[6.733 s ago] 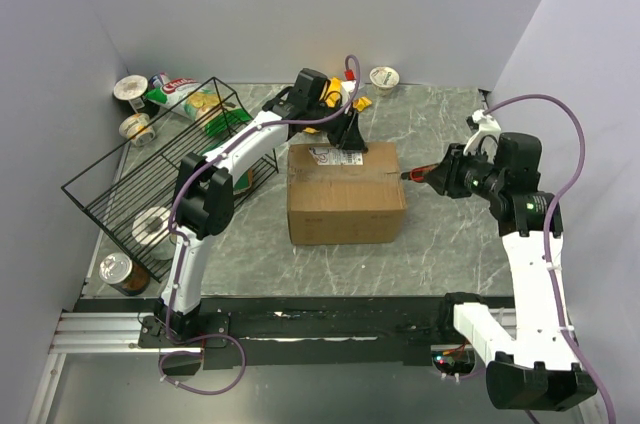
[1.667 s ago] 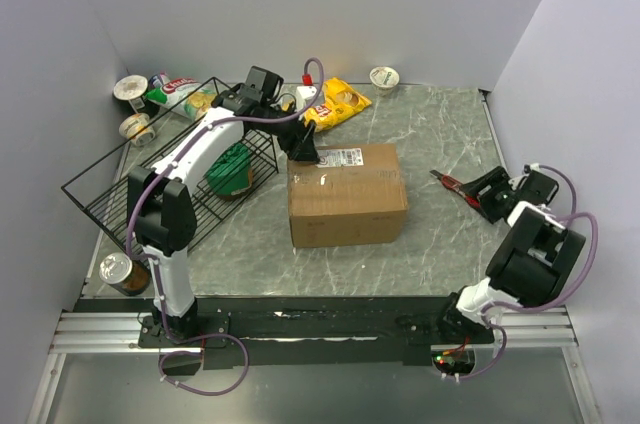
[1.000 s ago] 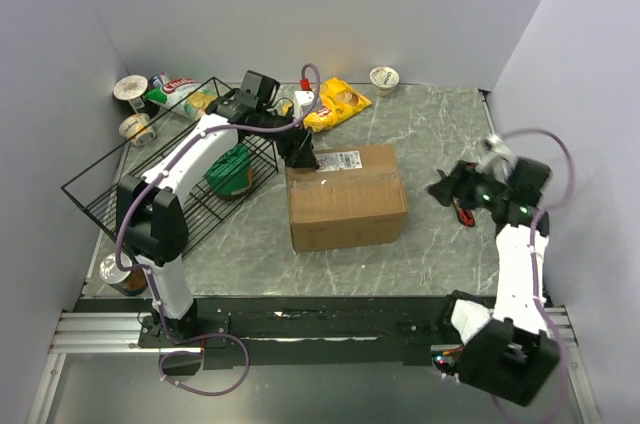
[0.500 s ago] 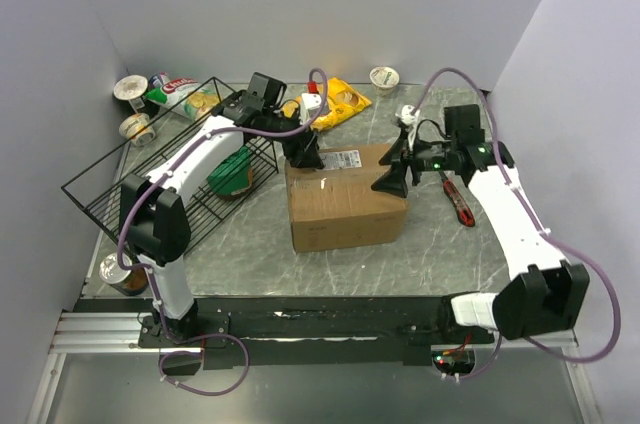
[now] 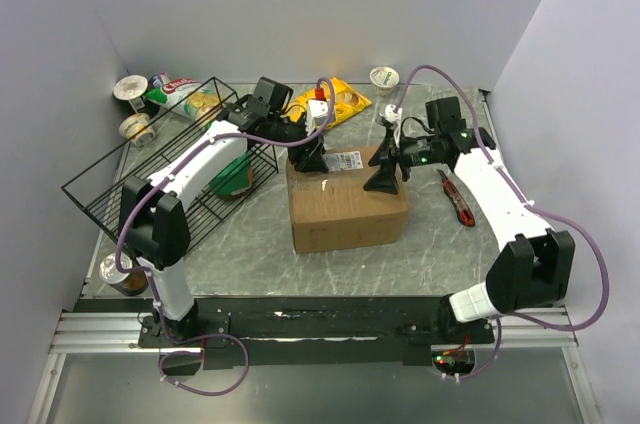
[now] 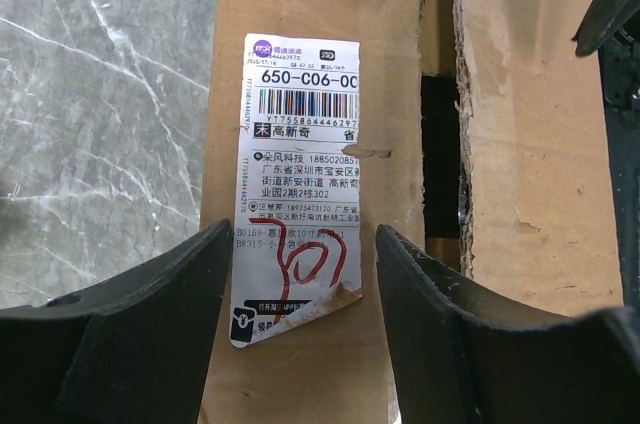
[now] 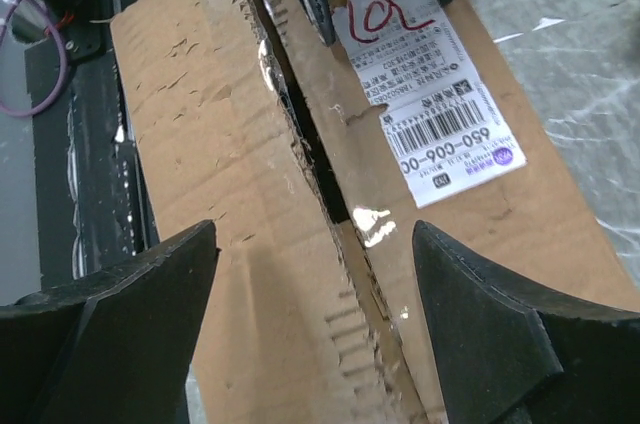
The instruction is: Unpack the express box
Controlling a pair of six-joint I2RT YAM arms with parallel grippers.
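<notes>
Express box (image 5: 345, 206) sits mid-table. Its top seam is split, with a dark gap showing between the flaps. The flaps lie flat and nothing's out, so I'd say lifting them and emptying it is all left to do. Both claws hang over its top. Left claw (image 5: 313, 161) is spread either side of the shipping label (image 6: 298, 179), right claw (image 7: 315, 244) gapes over the seam, neither holding anything. Table (image 5: 440, 254) is grey marble-look, with a red-handled cutter (image 5: 456, 198) right of the box, wire basket (image 5: 120, 194) left, yellow snack bag (image 5: 340, 101) behind. Plain pale walls.
</notes>
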